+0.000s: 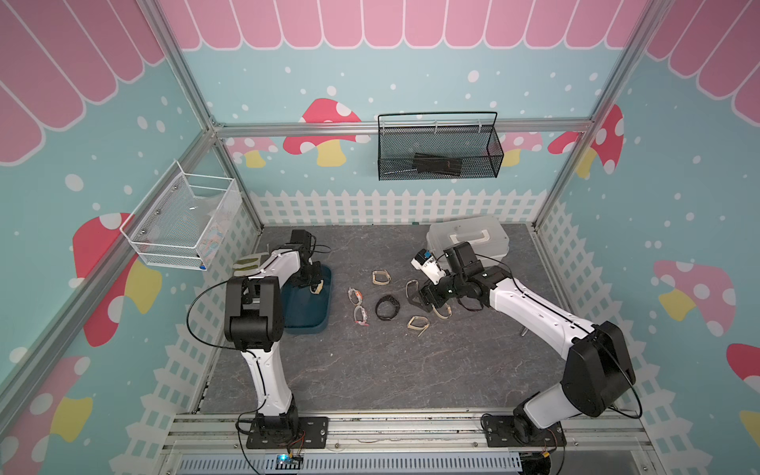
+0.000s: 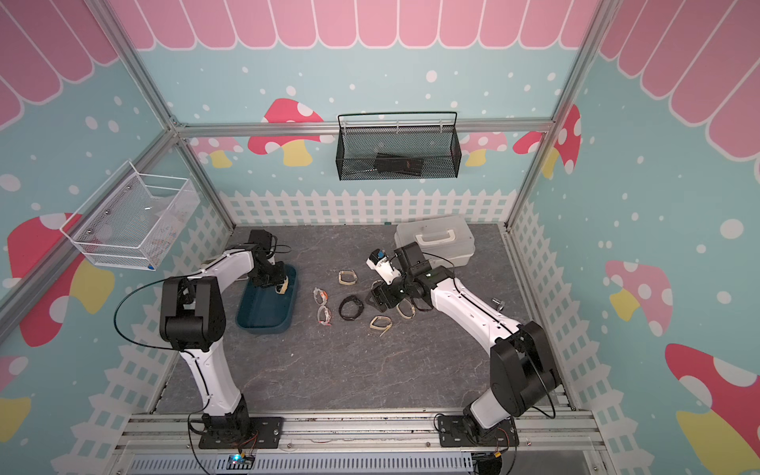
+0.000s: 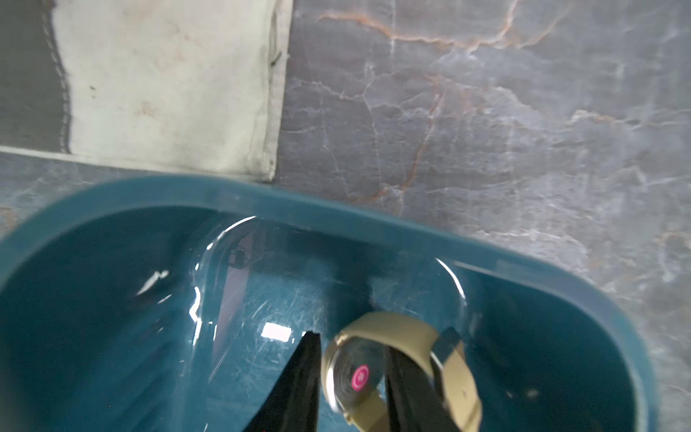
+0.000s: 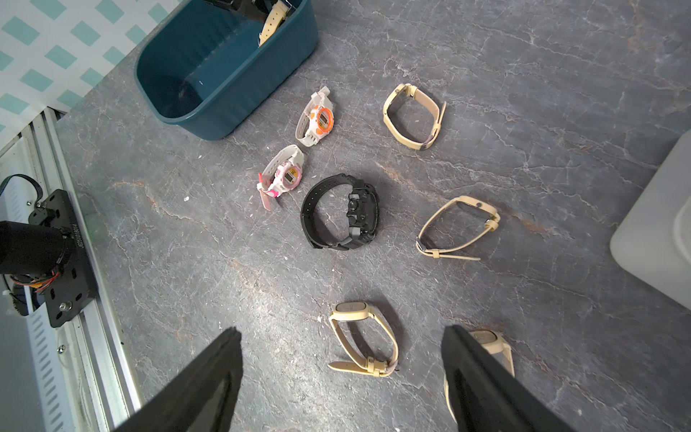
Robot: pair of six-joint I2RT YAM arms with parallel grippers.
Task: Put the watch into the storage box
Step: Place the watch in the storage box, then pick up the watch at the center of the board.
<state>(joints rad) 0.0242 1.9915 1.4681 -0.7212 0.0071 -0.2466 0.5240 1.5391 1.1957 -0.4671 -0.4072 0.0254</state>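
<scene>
The storage box (image 1: 306, 329) (image 2: 263, 328) is a dark teal bin at the left of the table. My left gripper (image 1: 314, 288) (image 3: 351, 342) hangs inside it, jaws parted. A beige watch (image 3: 392, 325) sits blurred between the fingers, its strap looped round one of them. My right gripper (image 1: 425, 308) (image 4: 342, 331) stands open over the table, above a beige watch (image 4: 364, 344); another beige watch (image 4: 493, 348) is partly hidden behind one finger. Several more watches lie in the middle: a black one (image 4: 342, 211), two beige ones (image 4: 413, 116) (image 4: 458, 228) and two white children's ones (image 4: 318, 119) (image 4: 284, 174).
A white lidded case with a handle (image 1: 469, 238) stands at the back right, close behind the right arm. A white cloth (image 3: 168, 86) lies on the table beyond the box's far rim. Wire baskets hang on the left wall (image 1: 185, 222) and the back wall (image 1: 438, 148).
</scene>
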